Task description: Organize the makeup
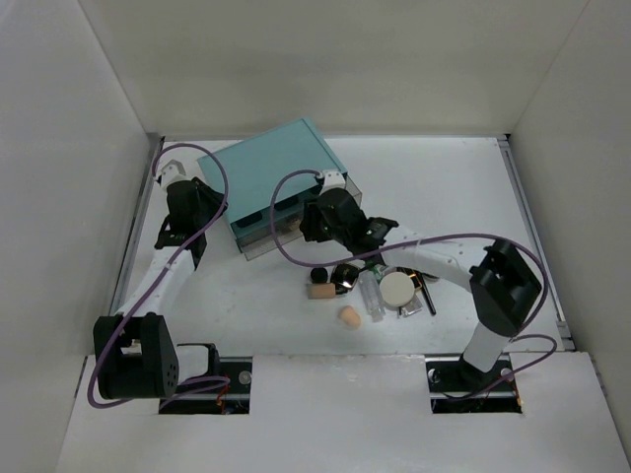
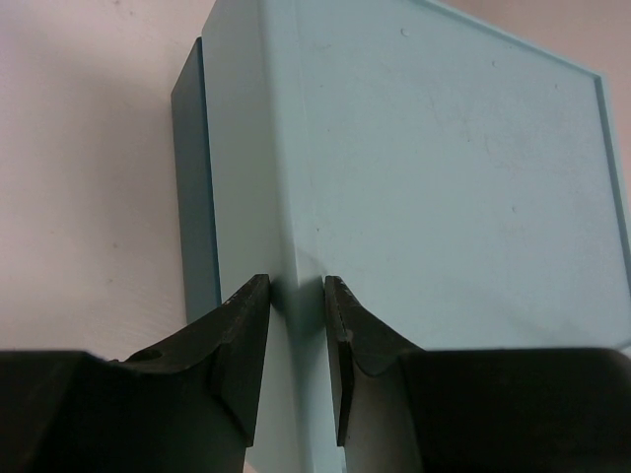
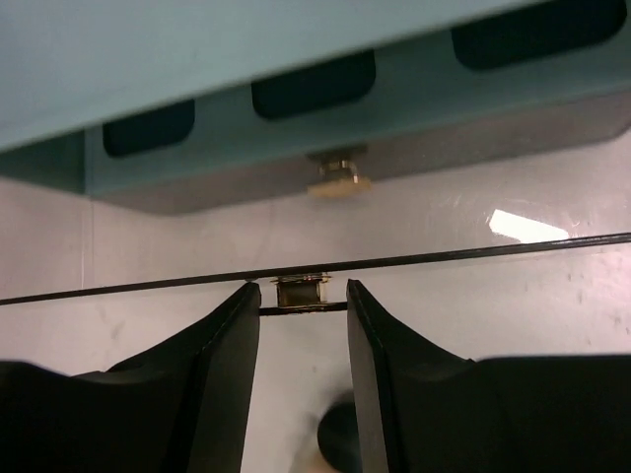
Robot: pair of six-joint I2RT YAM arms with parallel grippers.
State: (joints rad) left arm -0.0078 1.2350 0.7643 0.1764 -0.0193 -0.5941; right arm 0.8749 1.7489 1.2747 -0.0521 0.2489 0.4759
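Observation:
The makeup lies in a loose pile right of centre: a small black round compact [image 1: 318, 274], a tan cylinder [image 1: 319, 291], a peach egg-shaped sponge [image 1: 348, 316], a clear bottle [image 1: 372, 298], a cream round puff [image 1: 397, 287] and thin black pencils [image 1: 430, 299]. My right gripper [image 1: 302, 229] [image 3: 303, 291] is closed on the gold handle [image 3: 301, 293] of the teal box's pulled-out clear drawer. My left gripper [image 1: 215, 212] [image 2: 297, 286] is narrowly open, straddling the left corner edge of the teal box [image 1: 281, 177] [image 2: 444, 177].
A second gold handle [image 3: 337, 179] sits on the box's upper drawer front. A blurred black round item [image 3: 340, 439] shows low between my right fingers. White walls enclose the table on three sides. The right arm's forearm passes over the pile.

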